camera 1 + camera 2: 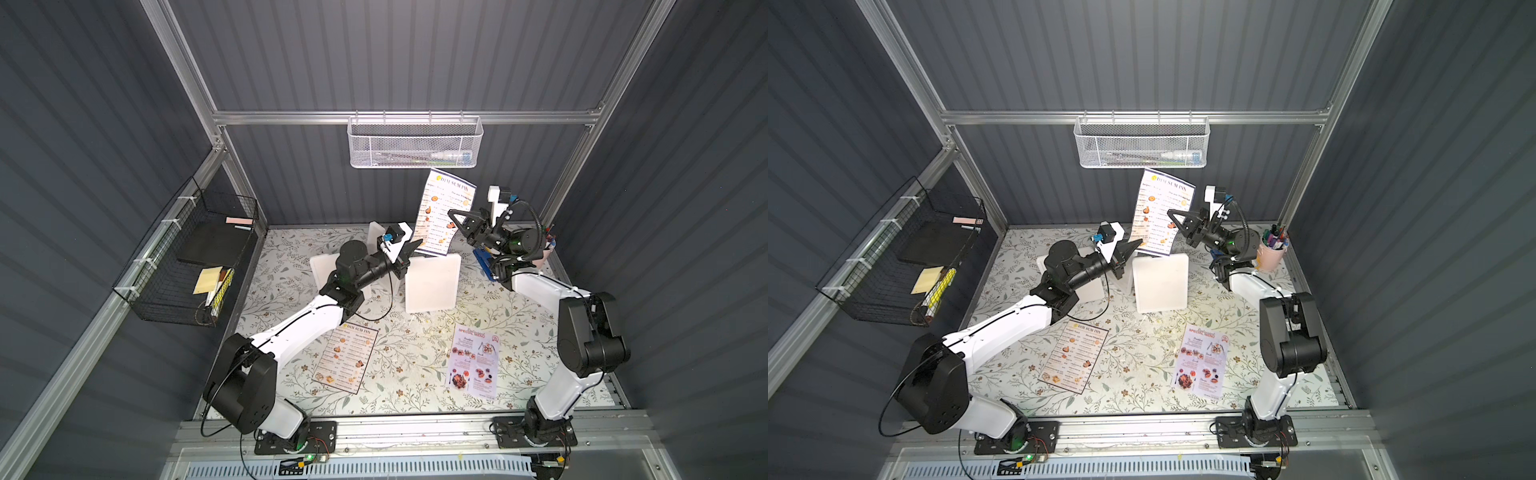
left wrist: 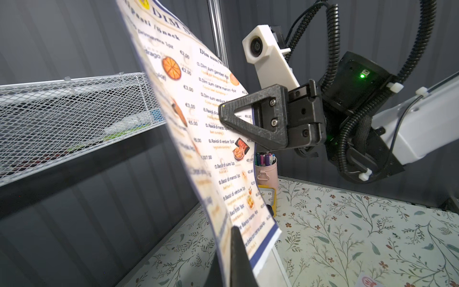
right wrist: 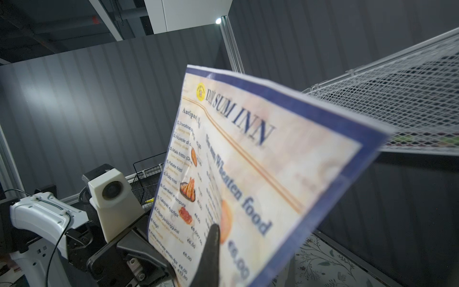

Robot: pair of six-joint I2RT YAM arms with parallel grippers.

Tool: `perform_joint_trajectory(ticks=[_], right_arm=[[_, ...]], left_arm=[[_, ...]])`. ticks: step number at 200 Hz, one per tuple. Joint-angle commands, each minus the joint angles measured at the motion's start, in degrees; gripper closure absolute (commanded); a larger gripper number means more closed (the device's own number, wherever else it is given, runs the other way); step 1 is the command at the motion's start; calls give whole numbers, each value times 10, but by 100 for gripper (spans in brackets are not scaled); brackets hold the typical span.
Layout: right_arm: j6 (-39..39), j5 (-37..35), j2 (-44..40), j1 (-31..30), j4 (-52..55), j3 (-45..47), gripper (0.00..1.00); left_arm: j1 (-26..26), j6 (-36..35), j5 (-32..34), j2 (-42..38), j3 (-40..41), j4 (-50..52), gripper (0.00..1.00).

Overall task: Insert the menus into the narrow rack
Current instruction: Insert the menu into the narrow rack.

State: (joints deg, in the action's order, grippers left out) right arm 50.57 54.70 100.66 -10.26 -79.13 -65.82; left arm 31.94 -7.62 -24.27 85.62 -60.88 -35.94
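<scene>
Both jaws are clamped on 1 upright "DIM SUM INN" menu (image 1: 445, 199): the left gripper (image 1: 417, 243) on its bottom corner, the right gripper (image 1: 452, 215) on its side edge, holding it in the air just below the white mesh rack (image 1: 413, 145) on the back wall. The other 2, a dark-bordered menu (image 1: 345, 357) and a lavender menu (image 1: 473, 363), lie flat on the table (image 1: 415, 332).

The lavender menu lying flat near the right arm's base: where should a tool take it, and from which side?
The lavender menu lies flat on the table, so only a free edge can be pried up and pinched: probably its right long edge, coming from the right. Right now the left tool and right tool are shut on the raised DIM SUM INN menu.
</scene>
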Motion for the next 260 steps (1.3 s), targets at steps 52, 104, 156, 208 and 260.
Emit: perform_joint_trajectory(ticks=[52,104,156,208,260], right_arm=[[-2,-16,-5,1,-17,-13,100],[-8,-19,15,1,-17,-25,100],[-4,-14,60,0,-16,-68,100],[3,-8,95,0,-17,-93,100],[-5,-7,101,0,-16,-79,100]], left_arm=[[-7,9,-5,12,-32,10,83],[-7,12,1,28,-34,-5,67],[-13,7,-4,74,-69,-3,62],[-23,7,-4,101,-85,-4,59],[-37,12,-5,102,-68,-20,54]])
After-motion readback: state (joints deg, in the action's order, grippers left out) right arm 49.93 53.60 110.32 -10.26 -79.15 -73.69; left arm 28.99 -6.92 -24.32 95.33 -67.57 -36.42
